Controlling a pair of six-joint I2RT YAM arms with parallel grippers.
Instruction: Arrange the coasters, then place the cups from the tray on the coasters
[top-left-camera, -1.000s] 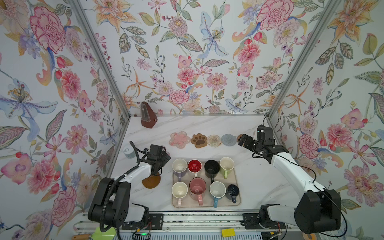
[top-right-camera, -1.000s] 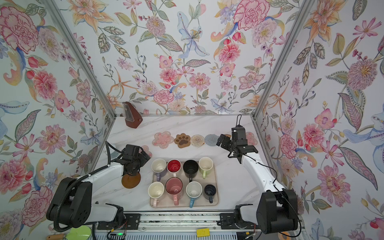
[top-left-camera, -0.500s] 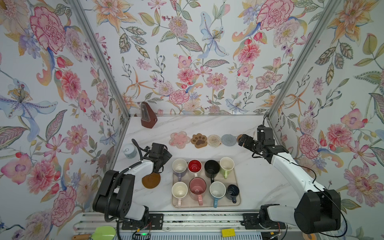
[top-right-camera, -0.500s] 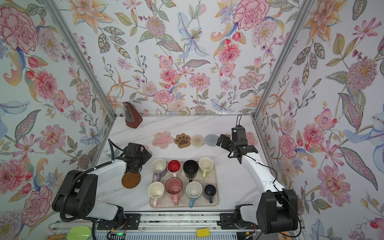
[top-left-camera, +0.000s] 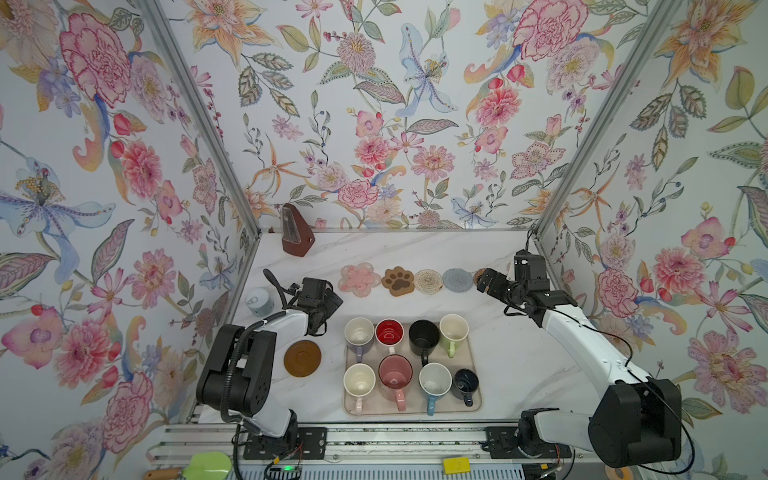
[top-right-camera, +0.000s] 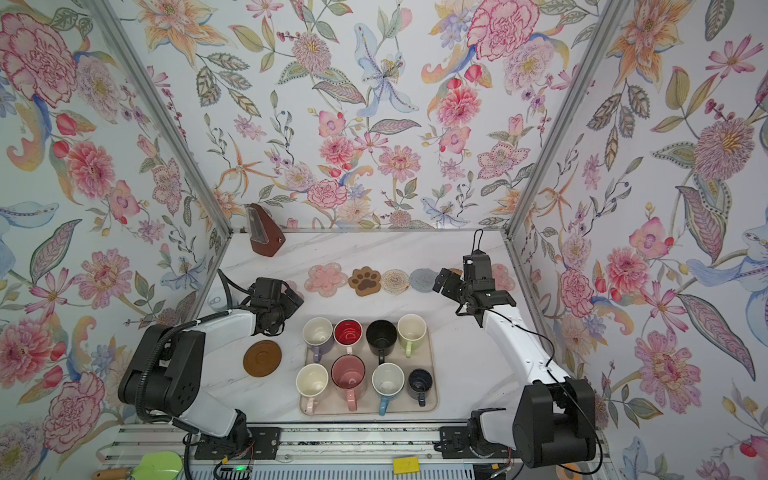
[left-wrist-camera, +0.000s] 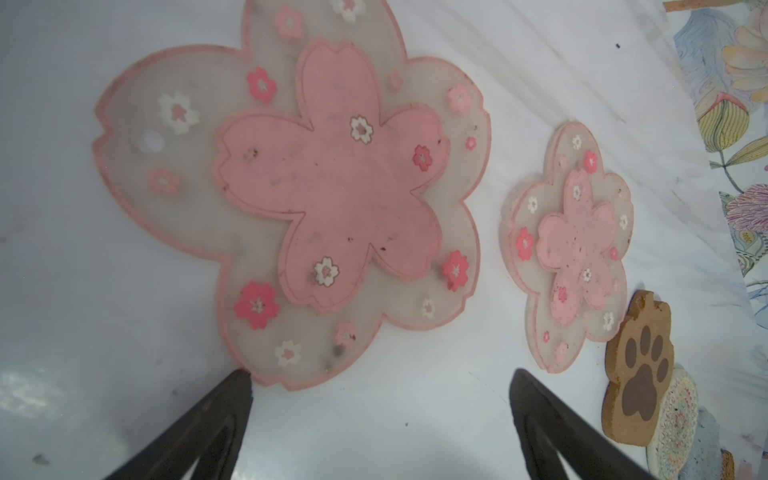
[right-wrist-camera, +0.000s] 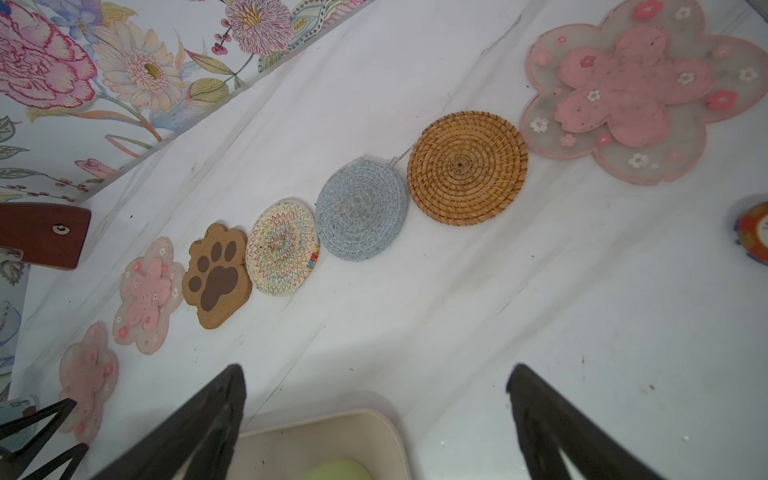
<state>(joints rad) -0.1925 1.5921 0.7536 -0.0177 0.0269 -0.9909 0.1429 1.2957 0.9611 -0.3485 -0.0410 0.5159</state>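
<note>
Row of coasters runs 9-to-3 o'clock; cups point handles to 6 o'clock. Left end effector, spread and empty, has edged toward 12 o'clock. Right end effector, also spread, is unmoved.

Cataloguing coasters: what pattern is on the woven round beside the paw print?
The woven round is cream with multicoloured zigzag rings, clearest in the right wrist view.

- Both top views look steeply down from high up, far off, and share nearly the whole scene, with the tray low centre.
- Left wrist view: very close over a pink flower coaster.
- Right wrist view: further back; both wrist views share the paw coaster.
</note>
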